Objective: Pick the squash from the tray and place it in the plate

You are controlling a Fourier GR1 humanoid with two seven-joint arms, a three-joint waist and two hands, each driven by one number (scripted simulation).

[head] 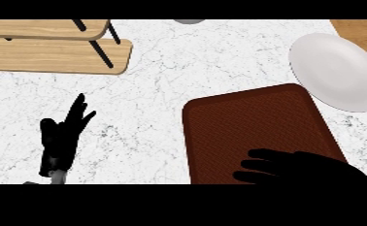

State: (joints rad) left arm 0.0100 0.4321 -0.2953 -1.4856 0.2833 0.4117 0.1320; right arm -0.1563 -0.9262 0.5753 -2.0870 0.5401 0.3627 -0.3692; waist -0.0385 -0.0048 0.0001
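A white marbled tabletop (215,65) is seen from above. The right robot hand (287,169) is laid over the near end of the brown tray (251,123), fingers stretched out; whether the squash is enclosed cannot be told. The white plate (333,70) lies beyond it. The left robot hand (61,140) rests open, fingers up.
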